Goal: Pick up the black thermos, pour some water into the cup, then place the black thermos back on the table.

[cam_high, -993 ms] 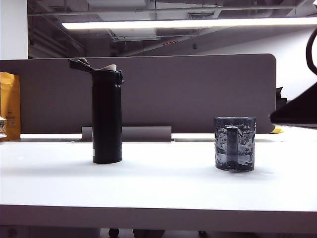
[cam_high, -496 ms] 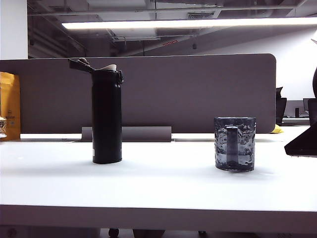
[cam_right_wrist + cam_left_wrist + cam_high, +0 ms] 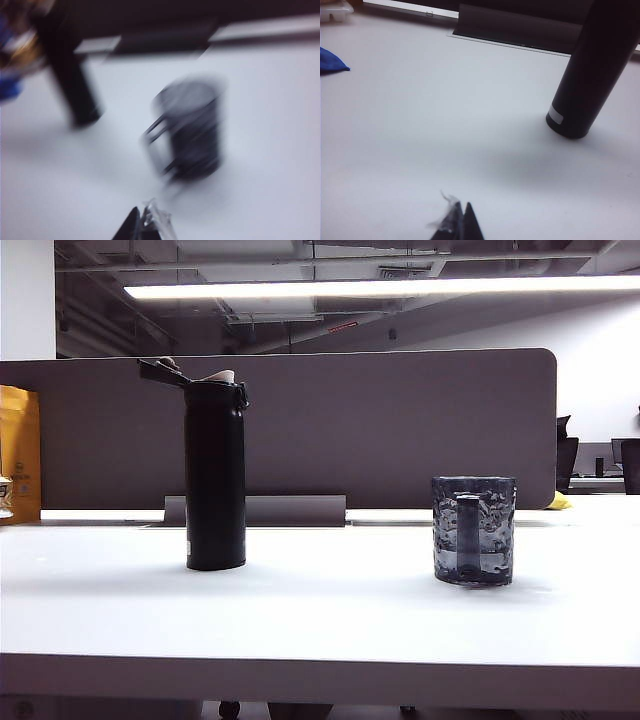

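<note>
I see the L gripper (image 3: 462,225) w/ its jaws closed to a point, nothing between them, hanging above bare table (image 3: 420,125); a scrap of clear tape or film sticks off one fingertip. R gripper (image 3: 145,225) looks the same in its own cam, tips together and empty, w/ a similar clear scrap, though that pic is badly motion-blurred so I can't read fine detail. Neither gripper shows in the ext. view. From the L wrist cam the thermos (image 3: 590,70) stands well ahead of the tips, base flat on the table, a small pale label near its foot, apart from the gripper. In the R wrist cam the cup (image 3: 192,130) sits ahead of the tips, handle turned toward the thermos (image 3: 70,75), which stands further off beside it. Ext. view: thermos (image 3: 215,475) upright on the left part of the table (image 3: 320,610), flip lid open and tilted back, beige spout showing at the top. Cup (image 3: 474,530) upright to the right, handle facing the cam, well apart from the thermos (can't tell if there's water in it thru the bumpy dark glass). Grey-brown partition (image 3: 400,430) runs along the back edge, w/ a low grey strip (image 3: 290,510) at its foot behind the thermos. Yellow box (image 3: 20,450) at far left edge; something blue (image 3: 331,60) lies on the table in the L wrist cam.
</note>
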### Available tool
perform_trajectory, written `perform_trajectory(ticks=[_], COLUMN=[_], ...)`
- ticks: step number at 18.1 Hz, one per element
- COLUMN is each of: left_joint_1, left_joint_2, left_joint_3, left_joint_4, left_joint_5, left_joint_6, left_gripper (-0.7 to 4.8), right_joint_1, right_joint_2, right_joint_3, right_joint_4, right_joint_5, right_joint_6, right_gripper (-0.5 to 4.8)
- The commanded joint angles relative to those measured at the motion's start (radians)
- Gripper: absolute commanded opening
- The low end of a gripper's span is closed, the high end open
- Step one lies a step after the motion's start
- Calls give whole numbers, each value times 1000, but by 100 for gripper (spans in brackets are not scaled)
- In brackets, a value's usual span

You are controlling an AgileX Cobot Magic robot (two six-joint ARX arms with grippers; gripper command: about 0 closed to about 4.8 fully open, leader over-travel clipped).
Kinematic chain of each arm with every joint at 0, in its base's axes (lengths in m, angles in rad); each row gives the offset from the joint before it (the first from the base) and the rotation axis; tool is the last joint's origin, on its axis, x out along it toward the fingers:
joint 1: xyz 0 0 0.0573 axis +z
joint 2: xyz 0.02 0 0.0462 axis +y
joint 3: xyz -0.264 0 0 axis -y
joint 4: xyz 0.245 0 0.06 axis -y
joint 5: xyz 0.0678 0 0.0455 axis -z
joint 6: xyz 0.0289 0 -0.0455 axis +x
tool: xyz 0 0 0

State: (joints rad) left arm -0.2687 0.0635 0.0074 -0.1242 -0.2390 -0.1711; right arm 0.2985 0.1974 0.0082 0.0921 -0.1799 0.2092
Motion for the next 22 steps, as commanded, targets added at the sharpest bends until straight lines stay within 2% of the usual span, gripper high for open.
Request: perform_trajectory(ticks=[1,5,11,22], left_joint_1=[41,144,257,264], left_joint_2=[-21,-32,-60,-60], left_joint_3=[2,2,1,1], left_joint_4=[2,-2,3,-1], left_joint_5=[27,63,60,60], left_joint_6=[6,6,6,6], left_gripper=[5,5,5,5], right_joint_1=[-150,-271,-320,-319], right_joint_2=[-84,-151,-196,-196], right_joint_3=[-4,-4,-4,-4], right_joint_4=[16,17,40,39], right_joint_5=[-1,0,4,2], right_joint_6=[0,0,0,0], right_gripper=[13,13,13,13])
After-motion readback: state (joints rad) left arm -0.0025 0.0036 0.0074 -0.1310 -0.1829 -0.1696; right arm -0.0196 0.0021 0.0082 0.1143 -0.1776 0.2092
